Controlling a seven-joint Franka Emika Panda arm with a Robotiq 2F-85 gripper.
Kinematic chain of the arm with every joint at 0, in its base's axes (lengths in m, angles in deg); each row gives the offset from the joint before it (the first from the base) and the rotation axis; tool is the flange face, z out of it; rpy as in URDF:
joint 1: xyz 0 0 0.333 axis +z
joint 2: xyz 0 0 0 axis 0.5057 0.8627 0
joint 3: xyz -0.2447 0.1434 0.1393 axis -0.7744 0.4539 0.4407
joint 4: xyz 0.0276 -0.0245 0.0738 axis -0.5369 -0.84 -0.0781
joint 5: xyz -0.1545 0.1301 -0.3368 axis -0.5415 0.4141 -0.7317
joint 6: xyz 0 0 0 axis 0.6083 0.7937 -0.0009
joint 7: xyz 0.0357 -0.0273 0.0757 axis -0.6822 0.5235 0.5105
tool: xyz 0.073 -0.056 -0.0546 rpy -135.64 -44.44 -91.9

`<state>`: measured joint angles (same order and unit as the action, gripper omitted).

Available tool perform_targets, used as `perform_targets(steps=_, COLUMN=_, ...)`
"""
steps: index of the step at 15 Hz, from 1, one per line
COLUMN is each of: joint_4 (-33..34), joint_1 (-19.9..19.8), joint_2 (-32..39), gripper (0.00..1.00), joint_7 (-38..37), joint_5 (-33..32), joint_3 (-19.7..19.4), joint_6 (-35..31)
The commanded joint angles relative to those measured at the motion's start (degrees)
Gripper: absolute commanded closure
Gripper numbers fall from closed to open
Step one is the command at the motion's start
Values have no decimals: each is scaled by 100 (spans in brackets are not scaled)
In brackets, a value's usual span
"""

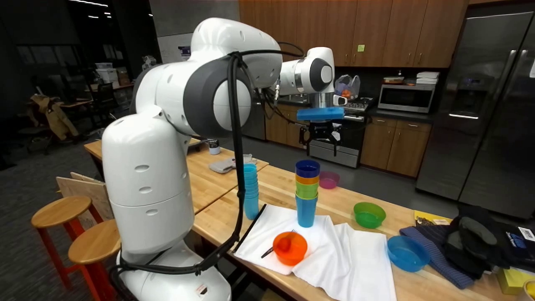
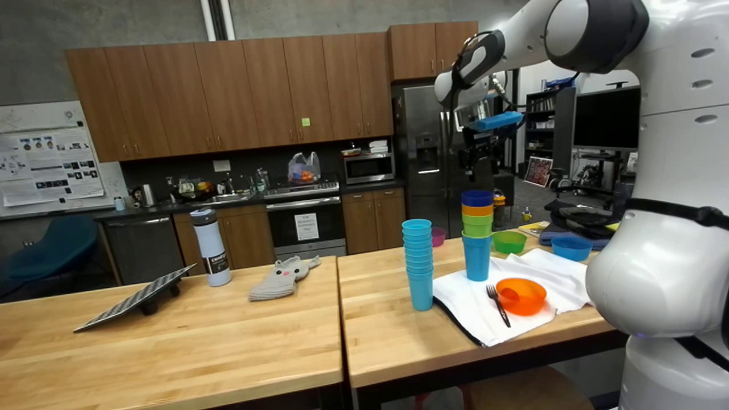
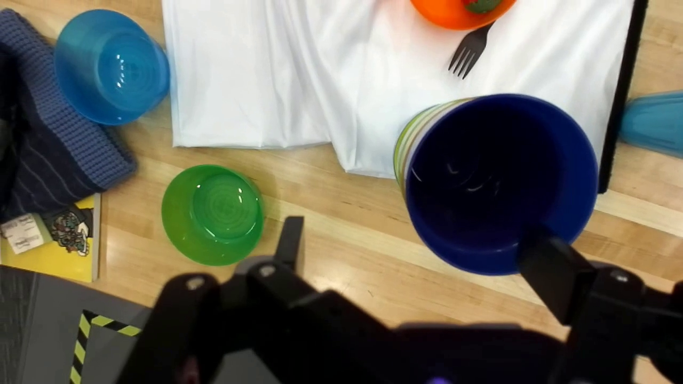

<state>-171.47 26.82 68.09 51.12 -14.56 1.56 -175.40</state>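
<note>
My gripper [image 1: 322, 153] hangs above the table with its jaws wide apart and nothing between them. Nearest to it is a stack of cups: a dark blue cup [image 1: 307, 169] on top, then orange [image 1: 307, 180] and green [image 1: 306, 191] ones, with a light blue tumbler [image 1: 306, 212] at the bottom. A gap separates the fingertips from the stack in both exterior views. In the wrist view the right finger [image 3: 555, 272] overlaps the rim of the dark blue cup [image 3: 480, 160], while the left finger [image 3: 291, 242] appears beside the green bowl [image 3: 227, 208].
A white cloth [image 1: 363, 251] lies under the stack and an orange bowl [image 1: 297, 255] holding something red, with a dark fork [image 2: 499, 307] beside it. Around are nested light blue cups [image 2: 420, 267], a blue bowl [image 1: 407, 253], a pink bowl [image 1: 329, 179] and dark knitwear [image 1: 439, 255].
</note>
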Motion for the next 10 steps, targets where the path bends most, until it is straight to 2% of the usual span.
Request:
perform_targets(steps=1, joint_4=-436, joint_1=-19, joint_2=-401, gripper=0, joint_7=80, joint_5=-58, joint_3=2, joint_6=-93)
perform_targets(steps=10, joint_4=-1329, joint_1=-192, joint_2=-810, gripper=0, joint_7=32, joint_5=-72, joint_3=-216, joint_6=-113)
